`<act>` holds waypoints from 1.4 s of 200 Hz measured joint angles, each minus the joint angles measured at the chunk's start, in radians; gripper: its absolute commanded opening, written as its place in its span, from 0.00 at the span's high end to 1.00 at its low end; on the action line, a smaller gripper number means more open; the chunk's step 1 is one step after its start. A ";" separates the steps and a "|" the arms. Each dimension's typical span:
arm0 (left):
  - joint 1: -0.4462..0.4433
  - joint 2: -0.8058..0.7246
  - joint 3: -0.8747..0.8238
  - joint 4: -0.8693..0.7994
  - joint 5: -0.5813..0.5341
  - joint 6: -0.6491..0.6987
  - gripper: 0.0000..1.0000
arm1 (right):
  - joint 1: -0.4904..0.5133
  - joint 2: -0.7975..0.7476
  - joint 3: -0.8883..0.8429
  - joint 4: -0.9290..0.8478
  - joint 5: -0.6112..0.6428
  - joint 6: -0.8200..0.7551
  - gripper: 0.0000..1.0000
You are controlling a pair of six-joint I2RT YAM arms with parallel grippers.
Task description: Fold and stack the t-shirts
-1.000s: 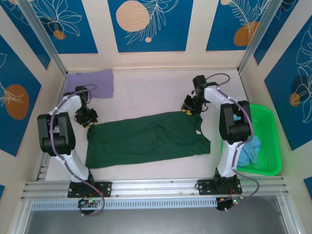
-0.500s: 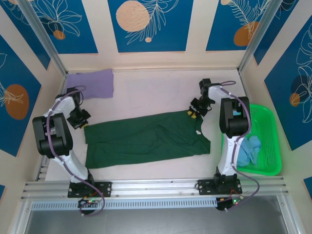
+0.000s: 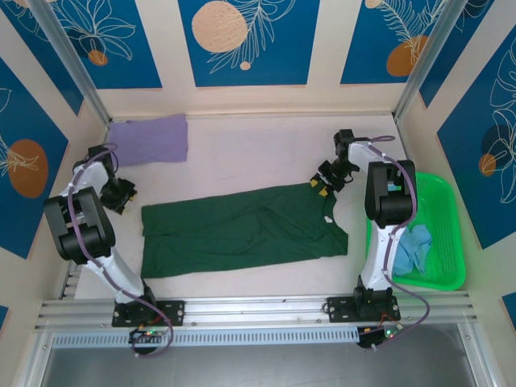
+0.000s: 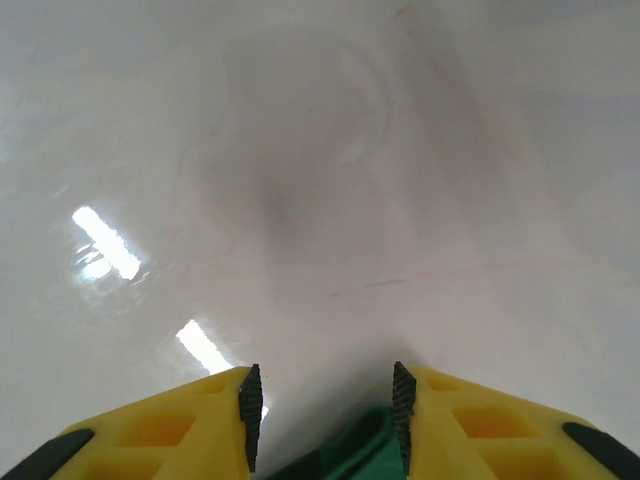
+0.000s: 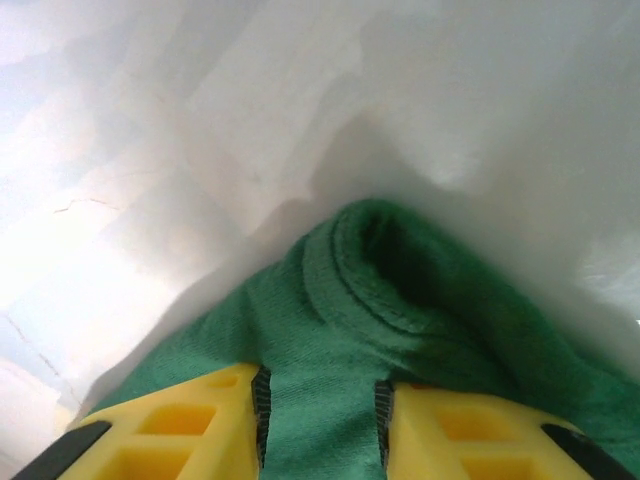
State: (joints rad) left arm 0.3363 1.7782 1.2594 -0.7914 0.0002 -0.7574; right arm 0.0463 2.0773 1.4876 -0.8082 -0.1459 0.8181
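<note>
Flattening the dark green t-shirt (image 3: 242,230) ahead of the first fold.
The shirt is lying spread across the middle of the tabletop (image 3: 258,145). The right claw (image 3: 320,184) is open over its far-right corner. The left claw (image 3: 119,193) is hovering spread near the left edge, just off the shirt's left end, with green peeking low between its fingers (image 4: 160,430). The lavender t-shirt (image 3: 149,139) is sitting at the far-left corner, and the light-blue t-shirts (image 3: 411,246) are waiting in the basket (image 3: 453,234). Next move is probably both claws taking one long side and carrying it over evenly.

Both arms reach low; the left gripper (image 3: 122,196) has its fingers (image 4: 249,412) apart, while the right gripper (image 3: 321,184) is open over the dark green t-shirt (image 3: 242,230).
</note>
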 measured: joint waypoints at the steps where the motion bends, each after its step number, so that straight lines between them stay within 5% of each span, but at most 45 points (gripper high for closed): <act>1: 0.000 -0.001 0.001 0.000 0.000 0.000 0.60 | 0.000 -0.001 0.000 0.000 0.000 0.000 0.62; 40: -0.075 -0.085 0.008 -0.001 0.030 0.027 0.62 | 0.007 -0.082 -0.003 0.016 0.000 -0.026 0.63; 92: -0.373 -0.160 -0.129 0.032 0.048 0.114 0.63 | 0.032 -0.098 -0.003 0.007 -0.023 -0.078 0.69; 167: -0.309 -0.020 -0.199 0.051 -0.008 0.165 0.60 | -0.006 0.045 0.074 -0.097 0.010 -0.098 0.69; 217: -0.298 0.024 -0.063 0.027 0.002 0.166 0.32 | 0.002 -0.074 0.019 -0.016 0.041 -0.122 0.55; 250: -0.347 0.011 0.080 -0.007 0.020 0.157 0.34 | 0.068 -0.250 -0.051 0.087 -0.029 -0.157 0.51; 280: -0.497 -0.001 0.134 -0.007 0.077 0.130 0.37 | 0.172 -0.237 -0.050 0.148 -0.105 -0.195 0.52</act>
State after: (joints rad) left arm -0.1604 1.7771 1.3937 -0.7986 0.0776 -0.6277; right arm 0.2180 1.8404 1.4376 -0.6598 -0.2504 0.6228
